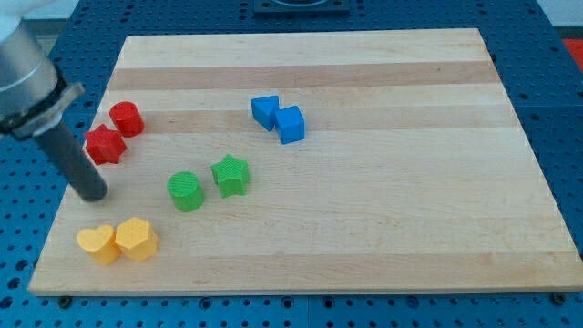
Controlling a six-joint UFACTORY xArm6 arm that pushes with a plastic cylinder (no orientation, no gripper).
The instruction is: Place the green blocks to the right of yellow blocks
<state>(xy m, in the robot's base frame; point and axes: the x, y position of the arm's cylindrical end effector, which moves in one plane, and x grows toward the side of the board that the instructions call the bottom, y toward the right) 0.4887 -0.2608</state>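
A green round block [186, 191] and a green star block [230, 175] lie side by side left of the board's middle. Two yellow blocks touch each other near the board's bottom-left corner: a heart [97, 243] and a hexagon block [137, 239]. The green blocks are above and to the right of the yellow ones. My tip [93, 194] rests on the board near its left edge, left of the green round block, above the yellow heart and below the red star.
A red star block [105, 145] and a red round block [127, 118] sit at the left edge. Two blue blocks [265, 110] [291, 125] touch above the middle. The wooden board [383, 228] lies on a blue perforated table.
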